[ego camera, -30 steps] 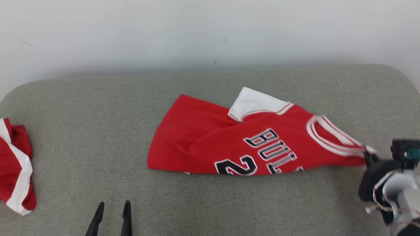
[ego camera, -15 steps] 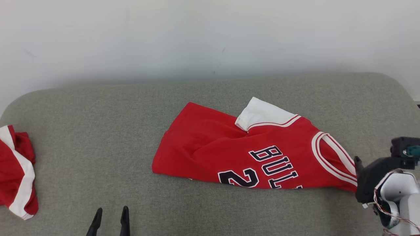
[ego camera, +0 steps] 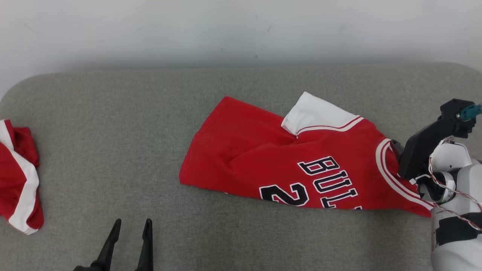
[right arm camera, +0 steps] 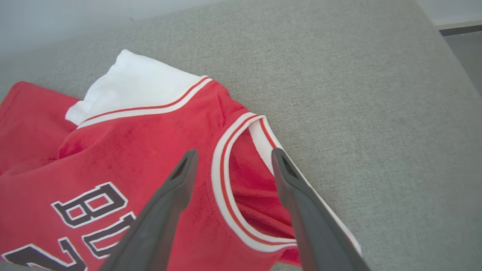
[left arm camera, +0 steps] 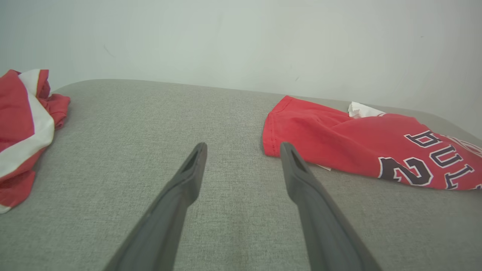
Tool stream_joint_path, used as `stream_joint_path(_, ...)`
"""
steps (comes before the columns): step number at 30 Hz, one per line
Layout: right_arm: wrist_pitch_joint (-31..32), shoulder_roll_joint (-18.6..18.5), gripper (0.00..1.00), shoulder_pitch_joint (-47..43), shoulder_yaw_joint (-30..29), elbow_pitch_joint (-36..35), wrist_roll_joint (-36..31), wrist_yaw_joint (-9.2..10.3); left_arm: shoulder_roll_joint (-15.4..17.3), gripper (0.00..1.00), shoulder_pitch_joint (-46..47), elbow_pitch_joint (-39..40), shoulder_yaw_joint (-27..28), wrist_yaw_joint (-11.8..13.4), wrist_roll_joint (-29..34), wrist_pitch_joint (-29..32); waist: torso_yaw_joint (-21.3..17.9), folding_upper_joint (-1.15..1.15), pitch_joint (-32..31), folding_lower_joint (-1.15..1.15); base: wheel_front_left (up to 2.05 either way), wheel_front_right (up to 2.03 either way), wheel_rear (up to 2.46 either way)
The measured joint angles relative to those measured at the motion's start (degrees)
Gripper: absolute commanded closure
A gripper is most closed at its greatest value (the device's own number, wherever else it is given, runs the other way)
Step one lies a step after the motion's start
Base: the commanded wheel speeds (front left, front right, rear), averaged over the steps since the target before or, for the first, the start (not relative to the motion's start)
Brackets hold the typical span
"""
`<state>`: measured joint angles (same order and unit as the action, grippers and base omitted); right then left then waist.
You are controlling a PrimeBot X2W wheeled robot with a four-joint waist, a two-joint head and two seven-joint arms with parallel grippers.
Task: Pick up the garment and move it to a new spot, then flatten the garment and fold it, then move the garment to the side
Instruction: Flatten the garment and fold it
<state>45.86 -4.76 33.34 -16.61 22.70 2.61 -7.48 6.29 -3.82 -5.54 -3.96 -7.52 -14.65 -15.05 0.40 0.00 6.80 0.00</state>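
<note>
The garment (ego camera: pixel 271 158) is a red jersey with white trim and dark lettering. It lies crumpled and partly folded over on the grey cushion (ego camera: pixel 113 131), right of centre. One white-lined flap is turned up at its far edge. My right gripper (right arm camera: pixel 232 152) hovers open just above the jersey's white-trimmed armhole, with nothing between its fingers; in the head view the right gripper (ego camera: pixel 395 145) is at the jersey's right end. My left gripper (ego camera: pixel 131 222) stands open near the front edge, left of the jersey (left arm camera: pixel 339 139) and apart from it.
A second red-and-white cloth (ego camera: pixel 17 177) lies bunched at the cushion's far left edge. A pale wall (ego camera: pixel 241 30) rises behind the cushion. The cushion's right edge (right arm camera: pixel 448 45) drops off well past the jersey's shoulder. Bare grey fabric separates the two cloths.
My right gripper has opened and let go of the jersey's shoulder strap, which now lies on the cushion. The right arm has moved further away. The head camera has shifted.
</note>
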Motion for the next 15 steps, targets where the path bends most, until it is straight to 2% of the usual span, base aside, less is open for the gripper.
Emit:
stream_joint_path(9, -3.27, 0.66, 0.00, 5.96, -5.95, 8.89, -3.00, 0.00, 0.67, 0.00, 2.71, 0.85, 0.14, 0.00, -0.07, 0.00, 2.91, 0.00, 5.57, 0.01, 0.00, 0.00, 0.00)
stream_joint_path(15, -5.12, 1.03, 0.00, 7.28, -8.31, 11.54, -4.53, 0.00, 1.11, 0.00, 3.38, 1.00, 0.43, -0.01, -0.54, 0.00, 4.16, 0.01, 7.80, 0.01, 0.00, 0.00, 0.00)
